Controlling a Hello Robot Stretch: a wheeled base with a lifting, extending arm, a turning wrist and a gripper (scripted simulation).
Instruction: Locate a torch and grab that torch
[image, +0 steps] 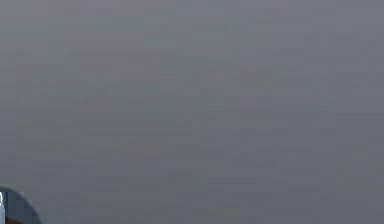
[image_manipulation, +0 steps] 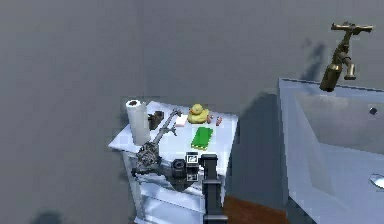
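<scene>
Dark blob on the white shelf unit's top, just beside the paper roll, might be the torch, but it's too small for us to tell. A rounded yellow thing and a flat green slab lie near it. The gripper hangs at the top's near edge; we can't tell if it holds anything. Its square dark arm rises from the bottom edge. Brassy tap, pale basin cut off at the right.

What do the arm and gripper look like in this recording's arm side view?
The arm is a dark square bar. At its far end sit two small white squares with black marks. Left of them is the gripper: a dark body with two thin fingers.
</scene>
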